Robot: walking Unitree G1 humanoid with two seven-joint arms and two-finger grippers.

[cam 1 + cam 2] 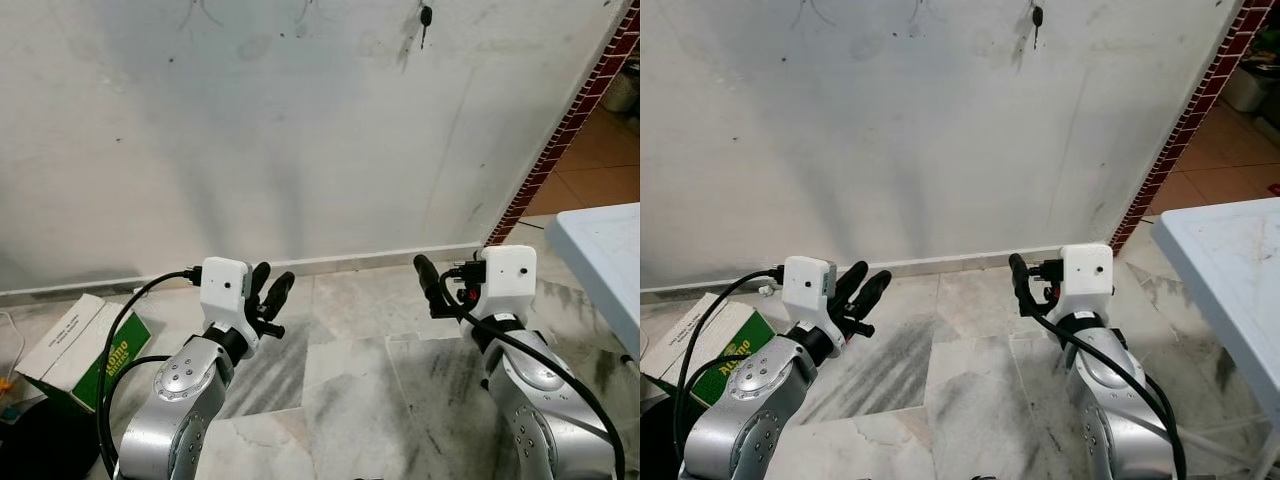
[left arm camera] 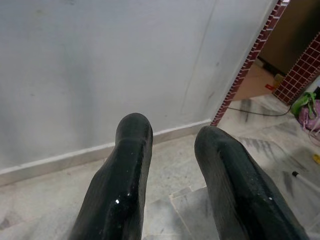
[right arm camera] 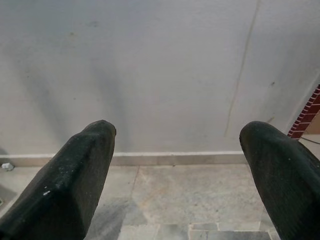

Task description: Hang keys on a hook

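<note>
A small dark key (image 1: 425,18) hangs high on the white wall (image 1: 300,130), at the top edge of the eye views; what it hangs from cannot be made out. Both arms are raised in front of me, well below the key. My left gripper (image 1: 272,282) is open, its two black fingers a little apart and empty, pointing at the wall's base. My right gripper (image 3: 180,127) is open wide with nothing between its fingers (image 1: 426,272); it faces the wall far below and slightly right of the key.
A green and white cardboard box (image 1: 78,350) lies on the marble floor (image 1: 350,380) at my left, beside a black round object (image 1: 30,445). A white table (image 1: 605,255) juts in at the right. A red tiled wall edge (image 1: 565,125) marks a doorway.
</note>
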